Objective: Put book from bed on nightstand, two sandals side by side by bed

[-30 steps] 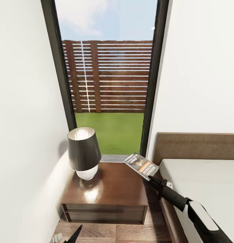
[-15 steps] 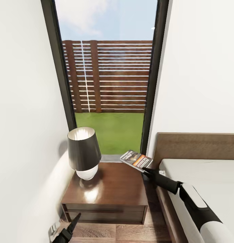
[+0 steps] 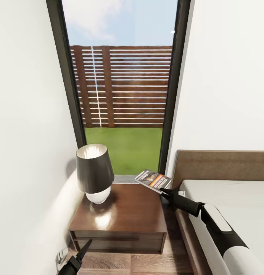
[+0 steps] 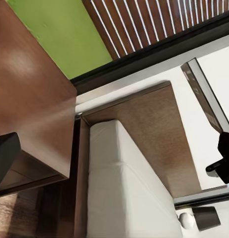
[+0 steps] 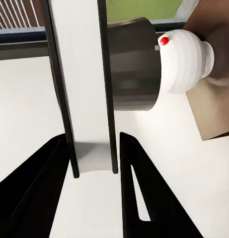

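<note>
Centre-right of the head view, the right end effector (image 3: 165,192) grips the book (image 3: 153,180) by its edge, above the nightstand (image 3: 124,214) surface's back right corner; lower it flat, well apart from the lamp (image 3: 94,172); left end effector (image 3: 80,254), lower left: grip state unclear.

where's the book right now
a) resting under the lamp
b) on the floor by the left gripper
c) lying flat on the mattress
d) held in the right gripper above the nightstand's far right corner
d: the book is clamped between the fingers of the right gripper, raised over the nightstand at its back corner nearest the bed, apart from the lamp.
</note>
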